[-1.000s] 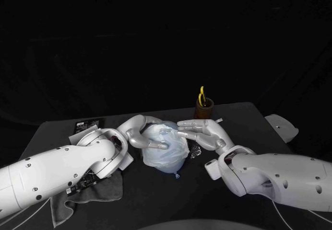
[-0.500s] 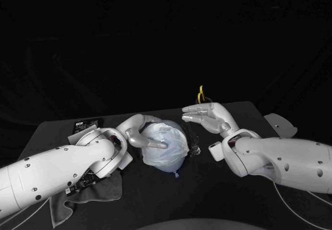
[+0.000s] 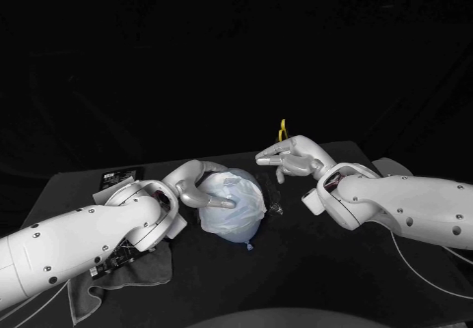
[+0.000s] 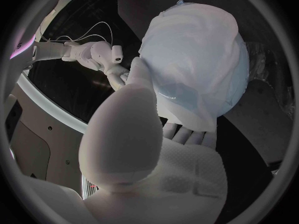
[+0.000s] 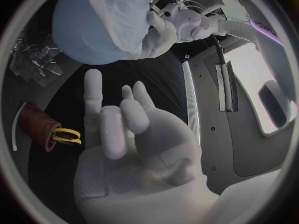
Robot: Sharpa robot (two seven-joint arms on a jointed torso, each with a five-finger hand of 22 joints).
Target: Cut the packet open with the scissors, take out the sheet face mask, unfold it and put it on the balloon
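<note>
one balloon (image 3: 234,231), under the sheet face mask (image 3: 236,197), sat on the surface (image 3: 325,273), clasped by the left robot hand (image 3: 202,191). the right robot hand (image 3: 288,157) hovered nearby, empty, fingers apart; its wrist view added the scissors (image 5: 65,134).

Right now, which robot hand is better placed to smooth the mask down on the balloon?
Probably the right robot hand: empty, hovering beside the balloon and mask, while the left robot hand is busy cupping the balloon.
</note>
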